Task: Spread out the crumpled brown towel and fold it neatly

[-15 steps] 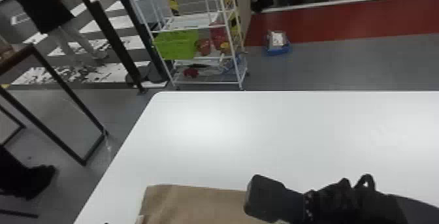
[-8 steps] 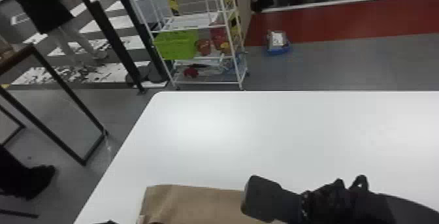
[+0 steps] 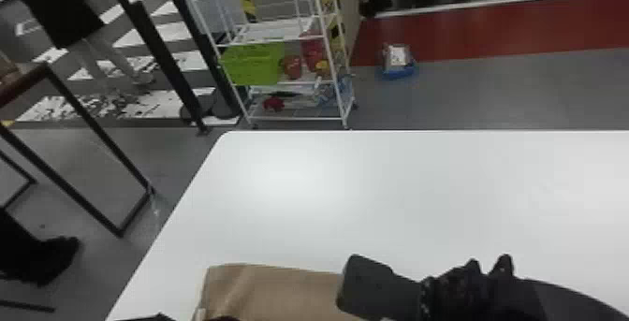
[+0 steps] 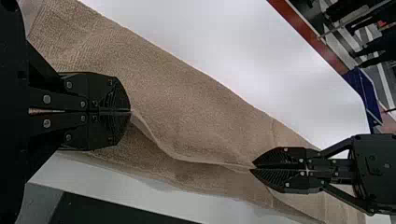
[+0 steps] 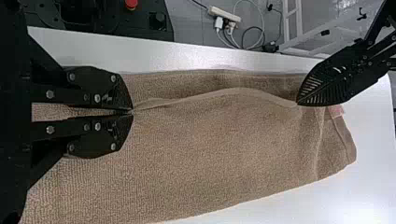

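Low in the head view, the brown towel (image 3: 276,287) lies on the table, partly covered by the dark housing of my right gripper (image 3: 374,287). Dark bits of my left gripper (image 3: 149,317) show at the bottom edge, its fingertips hidden. The left wrist view has my left gripper (image 4: 130,111) shut on a raised edge of the towel (image 4: 187,102). Farther along the same edge, my right gripper (image 5: 132,112) is just opening at the cloth in the right wrist view. Between them the edge stands up slightly as a ridge over the towel (image 5: 224,149), which is spread long.
The white table (image 3: 374,193) extends beyond the towel and to the right. Behind it stands a white shelf rack (image 3: 299,119) with a green basket (image 3: 252,65). A dark table frame (image 3: 84,198) is off to the left, and cables (image 5: 233,30) lie beyond the table's edge.
In the head view, the right arm has shifted slightly left over the towel. Slightly more of the left arm has come in at the bottom edge. The towel's far edge looks unmoved.
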